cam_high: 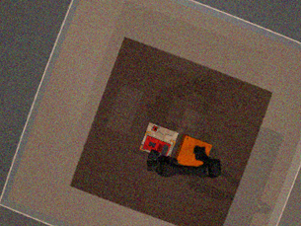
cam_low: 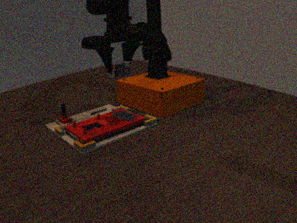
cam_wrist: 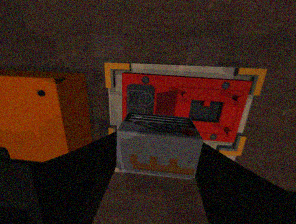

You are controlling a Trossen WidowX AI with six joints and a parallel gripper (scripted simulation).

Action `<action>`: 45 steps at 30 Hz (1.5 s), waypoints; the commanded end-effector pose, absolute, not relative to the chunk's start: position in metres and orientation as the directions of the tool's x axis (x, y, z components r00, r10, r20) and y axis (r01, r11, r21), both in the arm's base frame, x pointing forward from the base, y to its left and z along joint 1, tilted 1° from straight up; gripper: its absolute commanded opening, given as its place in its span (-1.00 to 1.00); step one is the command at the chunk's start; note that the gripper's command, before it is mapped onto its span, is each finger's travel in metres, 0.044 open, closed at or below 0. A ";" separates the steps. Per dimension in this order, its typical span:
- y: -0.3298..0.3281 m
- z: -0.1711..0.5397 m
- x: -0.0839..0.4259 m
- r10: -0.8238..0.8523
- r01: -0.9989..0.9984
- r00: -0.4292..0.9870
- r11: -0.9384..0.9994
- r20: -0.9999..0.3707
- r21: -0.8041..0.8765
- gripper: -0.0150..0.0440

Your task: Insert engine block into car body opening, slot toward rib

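Observation:
The gripper (cam_low: 119, 66) (cam_wrist: 160, 147) is shut on the grey engine block (cam_low: 122, 71) (cam_wrist: 157, 152), which has a dark ridged face and a side with brown-gold marks. The block is held in the air, well above the table, on the orange box's side of the car body. The red car body (cam_high: 148, 140) (cam_low: 108, 126) (cam_wrist: 172, 81) lies flat on a pale board. It shows a squarish dark opening (cam_low: 94, 127) (cam_wrist: 204, 112) with a small notch-like rib at one edge, and a grey rounded recess (cam_low: 129, 115) (cam_wrist: 140, 97) at the other end. The block's slot side is not clear.
The orange box (cam_high: 186, 152) (cam_low: 144, 96) (cam_wrist: 30, 117) is the arm's base, close beside the car body's board (cam_high: 168, 133) (cam_wrist: 175, 69). Yellow corner brackets (cam_wrist: 252, 76) edge the board. A small red part with a black peg (cam_low: 63, 116) stands on the board's far side.

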State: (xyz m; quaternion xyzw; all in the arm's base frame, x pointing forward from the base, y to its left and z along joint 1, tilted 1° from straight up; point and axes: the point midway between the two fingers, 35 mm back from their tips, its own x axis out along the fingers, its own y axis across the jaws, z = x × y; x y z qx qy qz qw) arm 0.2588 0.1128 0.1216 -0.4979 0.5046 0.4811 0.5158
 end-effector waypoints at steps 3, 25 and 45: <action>0.113 0.112 0.259 0.000 -0.999 0.028 0.036 -1.000 -0.028 -0.49; 0.106 0.083 0.258 0.139 -0.999 0.025 0.037 -0.990 -0.020 -0.49; 0.086 0.074 0.258 0.659 -0.999 0.044 0.036 -0.751 -0.027 -0.49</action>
